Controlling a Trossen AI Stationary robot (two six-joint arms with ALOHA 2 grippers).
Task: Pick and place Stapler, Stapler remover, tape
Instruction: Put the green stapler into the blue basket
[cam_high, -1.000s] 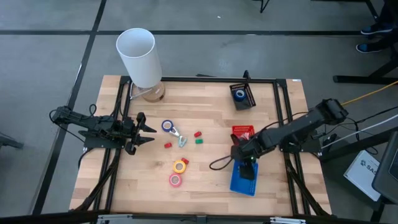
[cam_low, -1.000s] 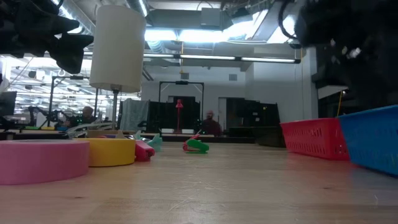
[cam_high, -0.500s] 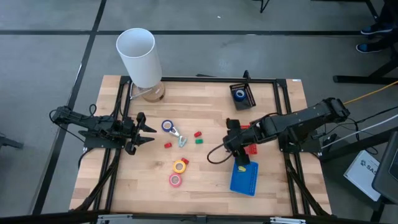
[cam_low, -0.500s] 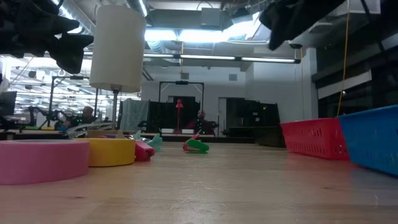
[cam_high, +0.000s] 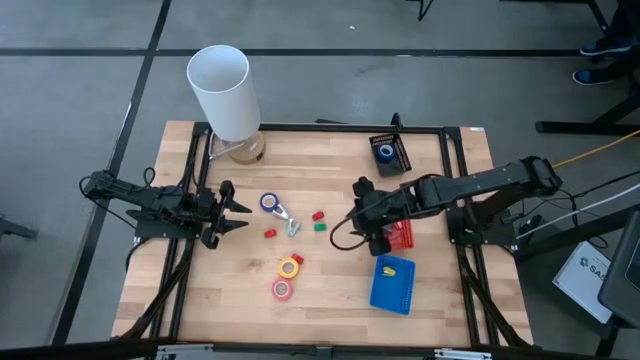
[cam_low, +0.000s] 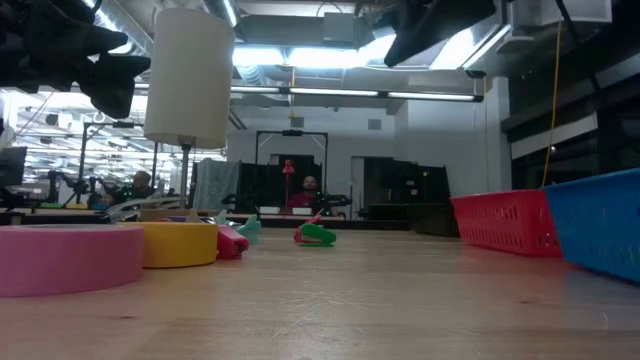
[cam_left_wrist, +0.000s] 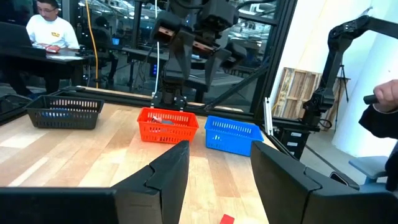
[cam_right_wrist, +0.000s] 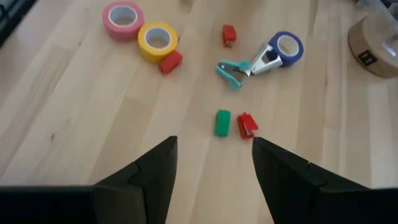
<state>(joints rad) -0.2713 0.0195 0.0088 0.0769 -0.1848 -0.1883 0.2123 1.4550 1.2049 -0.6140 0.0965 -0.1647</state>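
A small green piece (cam_high: 320, 227) and a red piece (cam_high: 317, 214) are lying mid-table, just left of the right gripper (cam_high: 357, 205), which is hovering above the wood with its fingers spread wide and holding nothing. Further left, a blue tape roll (cam_high: 268, 202) is touching a teal staple remover (cam_high: 292, 226). Yellow tape (cam_high: 289, 268) and pink tape (cam_high: 283, 290) are sitting toward the front edge. The left gripper (cam_high: 240, 213) is waiting open near the left edge. The small pieces, tapes and staple remover are lying between the grippers.
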